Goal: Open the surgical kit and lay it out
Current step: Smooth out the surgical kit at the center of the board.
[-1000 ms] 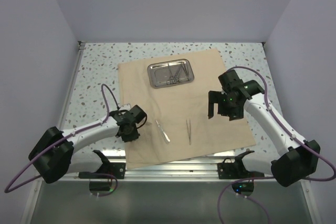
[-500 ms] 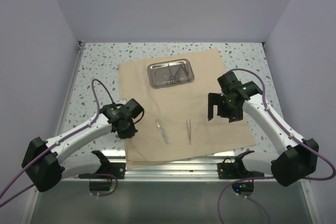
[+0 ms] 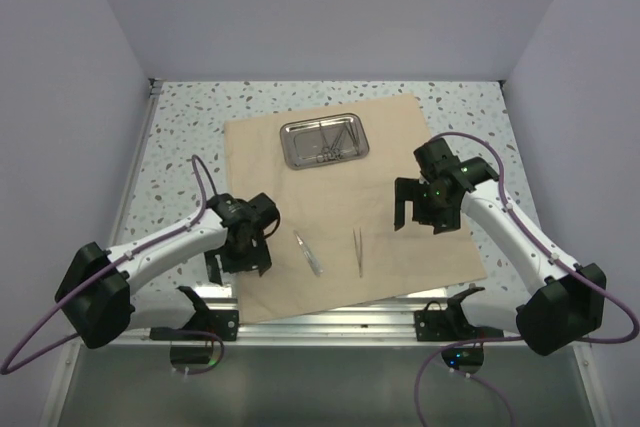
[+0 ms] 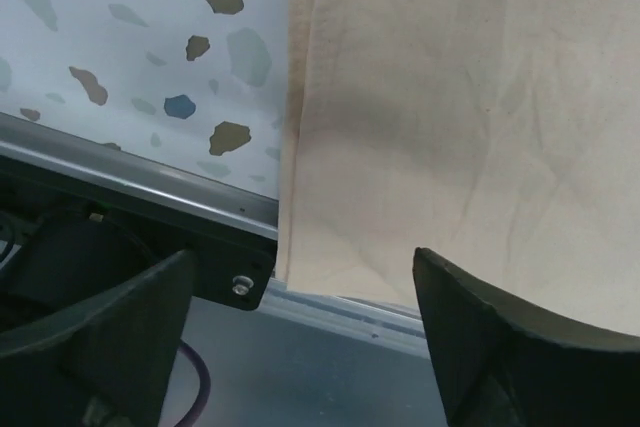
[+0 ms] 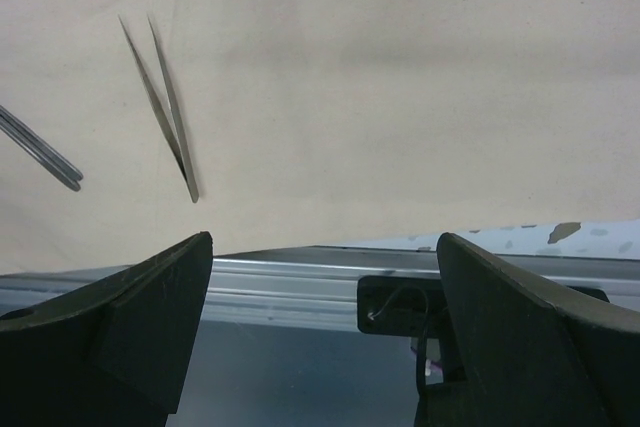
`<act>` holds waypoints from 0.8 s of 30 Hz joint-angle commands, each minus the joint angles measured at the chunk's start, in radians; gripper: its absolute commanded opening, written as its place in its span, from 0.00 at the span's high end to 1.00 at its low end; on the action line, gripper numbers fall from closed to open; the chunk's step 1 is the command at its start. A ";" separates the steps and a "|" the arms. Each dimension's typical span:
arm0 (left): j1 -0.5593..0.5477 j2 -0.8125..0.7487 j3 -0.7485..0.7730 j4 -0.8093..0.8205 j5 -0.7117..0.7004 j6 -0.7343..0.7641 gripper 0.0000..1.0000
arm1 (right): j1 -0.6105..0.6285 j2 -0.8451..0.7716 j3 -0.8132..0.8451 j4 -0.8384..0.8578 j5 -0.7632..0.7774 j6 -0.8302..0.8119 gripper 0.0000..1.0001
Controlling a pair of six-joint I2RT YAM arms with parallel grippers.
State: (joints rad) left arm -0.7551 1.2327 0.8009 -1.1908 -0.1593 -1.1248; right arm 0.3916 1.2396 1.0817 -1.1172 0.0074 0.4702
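The surgical kit lies spread out: the tan cloth (image 3: 390,147) is flat on the table, and the steel tray (image 3: 323,141) sits at its far side with ring-handled scissors (image 3: 330,147) inside. A scalpel (image 3: 308,251) and tweezers (image 3: 358,249) rest on the cloth's near part. My left gripper (image 3: 240,265) hangs over the cloth's near left corner (image 4: 330,237), open with nothing between its fingers (image 4: 500,347). Over the right side of the cloth my right gripper (image 3: 420,215) is open and empty, with the tweezers (image 5: 165,97) and the scalpel's end (image 5: 40,152) ahead on its left.
The speckled tabletop (image 3: 180,147) surrounds the cloth. A metal rail (image 3: 330,319) with black clamps (image 3: 445,319) runs along the near edge, just under the cloth's front hem. Grey walls (image 3: 90,47) enclose the left, back and right sides.
The left gripper closed, then opened wide, and shifted a little toward the near edge by the cloth's corner. The right arm and the instruments have hardly moved.
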 commanded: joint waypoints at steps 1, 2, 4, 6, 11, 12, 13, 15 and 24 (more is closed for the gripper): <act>-0.004 0.022 0.101 -0.070 -0.012 -0.007 0.00 | -0.004 -0.017 -0.005 0.017 -0.012 -0.007 0.01; 0.000 0.027 0.131 -0.073 -0.070 0.002 0.00 | -0.003 -0.019 -0.006 0.017 -0.011 -0.008 0.02; 0.017 0.048 0.220 -0.075 -0.126 0.025 0.00 | -0.004 -0.019 -0.002 0.013 -0.009 -0.008 0.01; 0.075 0.077 0.285 -0.058 -0.184 0.086 0.00 | -0.005 -0.022 0.007 0.008 -0.009 -0.010 0.02; 0.287 0.139 0.322 0.127 -0.194 0.279 0.02 | -0.005 -0.020 0.023 -0.009 0.009 -0.007 0.02; 0.318 0.167 0.322 0.157 -0.191 0.301 0.03 | -0.005 -0.019 0.032 -0.013 0.017 -0.007 0.02; 0.348 0.183 0.323 0.213 -0.186 0.321 0.04 | -0.005 -0.019 0.037 -0.016 0.023 -0.007 0.02; 0.433 0.231 0.317 0.283 -0.172 0.384 0.07 | -0.007 -0.017 0.049 -0.027 0.032 -0.005 0.02; 0.614 0.512 0.403 0.551 -0.074 0.514 0.20 | -0.007 0.021 0.090 -0.056 0.057 0.005 0.02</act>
State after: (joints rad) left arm -0.1608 1.6829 1.1374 -0.7746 -0.2749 -0.6907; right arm 0.3904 1.2457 1.1225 -1.1446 0.0402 0.4706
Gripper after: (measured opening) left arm 0.812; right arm 0.985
